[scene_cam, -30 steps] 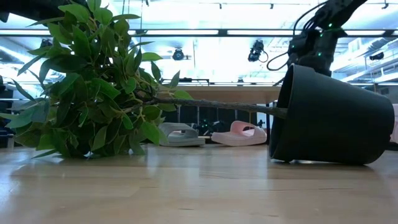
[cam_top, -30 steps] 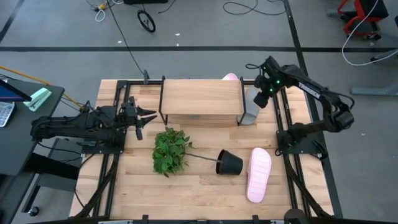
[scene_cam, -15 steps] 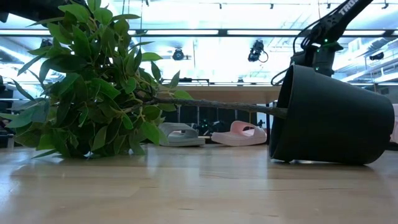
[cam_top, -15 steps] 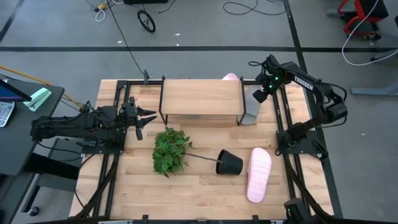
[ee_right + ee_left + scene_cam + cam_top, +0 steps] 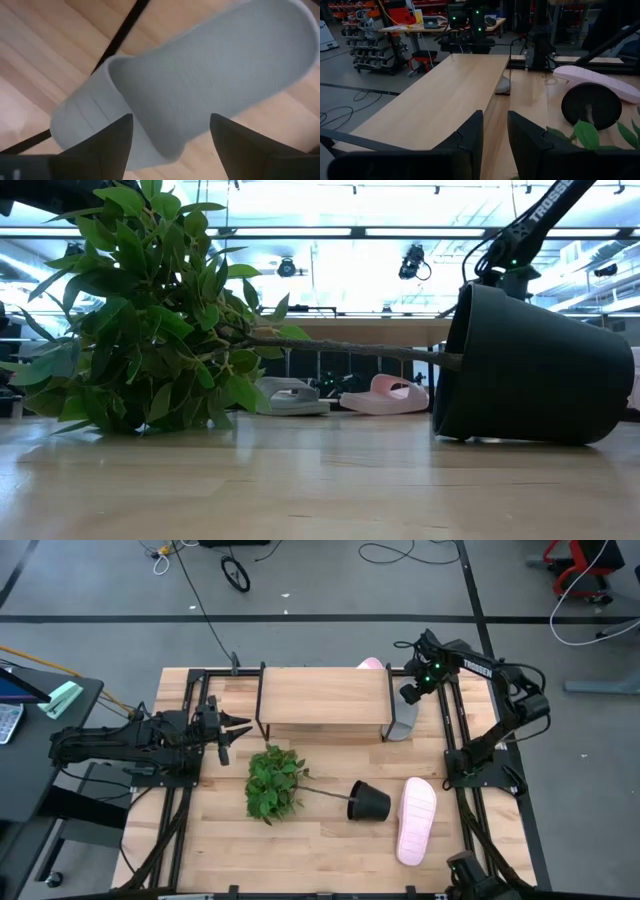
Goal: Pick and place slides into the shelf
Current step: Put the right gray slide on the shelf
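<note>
Four slides in the task, and you can count them across the views. Slatted tabletop (image 5: 300,850) fills the high view; treat its centre as the clock hub.

Shelf (image 5: 325,697) stands at 12 o'clock, top board bare. Slides go beneath it, so the board stays free and the open sides give access.

Toppled plant (image 5: 272,782) sprawls at centre, its black pot (image 5: 368,802) on its side toward 4 o'clock. It blocks the near approach, likely why work goes in from the shelf's right end.

Pink slide (image 5: 416,820) lies at 4 o'clock, sole up, well apart from the shelf and just beside the pot: still to be fetched, by my reading. A second pink slide (image 5: 370,664) pokes out behind the shelf at 1 o'clock.

Grey slide (image 5: 402,712) sits at 2 o'clock, against the shelf's right legs, half under the board. In the low view another grey slide (image 5: 290,396) and a pink one rest side by side under the shelf.

Right gripper (image 5: 410,694) hangs over that grey slide at 2 o'clock; its wrist view shows the fingers (image 5: 107,140) spread wide, astride the slide's strap, clamped on nothing.

Left gripper (image 5: 232,727) waits at 9 o'clock, aimed at the shelf, jaws slightly apart and empty.
</note>
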Robot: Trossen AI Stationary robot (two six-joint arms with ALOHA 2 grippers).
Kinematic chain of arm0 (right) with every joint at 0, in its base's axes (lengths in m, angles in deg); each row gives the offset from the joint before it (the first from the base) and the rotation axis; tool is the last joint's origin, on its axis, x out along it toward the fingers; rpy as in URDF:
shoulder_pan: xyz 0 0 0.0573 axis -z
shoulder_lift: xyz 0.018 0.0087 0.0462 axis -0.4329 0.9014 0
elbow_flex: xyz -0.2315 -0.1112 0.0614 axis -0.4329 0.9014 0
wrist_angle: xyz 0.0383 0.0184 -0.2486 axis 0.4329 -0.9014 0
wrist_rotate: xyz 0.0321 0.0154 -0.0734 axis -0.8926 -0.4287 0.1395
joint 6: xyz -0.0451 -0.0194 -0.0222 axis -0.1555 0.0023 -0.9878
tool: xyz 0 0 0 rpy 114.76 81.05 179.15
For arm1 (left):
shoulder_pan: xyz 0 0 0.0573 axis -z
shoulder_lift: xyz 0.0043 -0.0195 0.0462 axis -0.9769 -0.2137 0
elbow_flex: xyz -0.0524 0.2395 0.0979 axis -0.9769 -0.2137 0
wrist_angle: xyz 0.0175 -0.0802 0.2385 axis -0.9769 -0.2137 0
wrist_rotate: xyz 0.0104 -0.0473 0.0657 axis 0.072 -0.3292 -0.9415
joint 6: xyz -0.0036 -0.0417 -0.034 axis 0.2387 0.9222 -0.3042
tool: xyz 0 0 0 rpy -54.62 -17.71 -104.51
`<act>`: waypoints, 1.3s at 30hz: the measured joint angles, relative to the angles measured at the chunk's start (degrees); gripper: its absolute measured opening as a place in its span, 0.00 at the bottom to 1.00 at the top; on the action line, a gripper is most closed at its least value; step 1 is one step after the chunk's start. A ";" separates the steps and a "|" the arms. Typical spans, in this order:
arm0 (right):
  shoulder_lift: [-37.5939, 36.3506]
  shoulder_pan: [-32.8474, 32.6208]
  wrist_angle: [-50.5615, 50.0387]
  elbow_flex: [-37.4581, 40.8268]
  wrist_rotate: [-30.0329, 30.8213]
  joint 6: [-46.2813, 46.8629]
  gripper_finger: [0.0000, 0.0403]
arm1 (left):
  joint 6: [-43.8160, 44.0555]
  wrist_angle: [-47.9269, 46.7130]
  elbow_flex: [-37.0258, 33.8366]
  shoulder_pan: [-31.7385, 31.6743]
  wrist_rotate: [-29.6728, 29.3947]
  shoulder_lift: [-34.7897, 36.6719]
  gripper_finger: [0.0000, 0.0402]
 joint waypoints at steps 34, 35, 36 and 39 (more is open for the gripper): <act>1.50 0.82 -1.87 0.64 -5.45 1.32 0.65 | 1.99 -0.81 0.00 0.01 0.03 0.00 0.24; 1.51 0.82 -1.87 1.14 -5.43 1.12 0.65 | 2.47 -0.81 0.00 0.01 0.02 0.00 0.24; 1.51 0.82 -1.93 1.52 -5.20 0.61 0.65 | 2.79 -0.83 0.00 0.01 0.04 0.00 0.25; 1.46 0.82 -1.30 1.54 -5.06 0.51 0.65 | 2.87 -0.84 0.00 0.02 0.02 0.00 0.24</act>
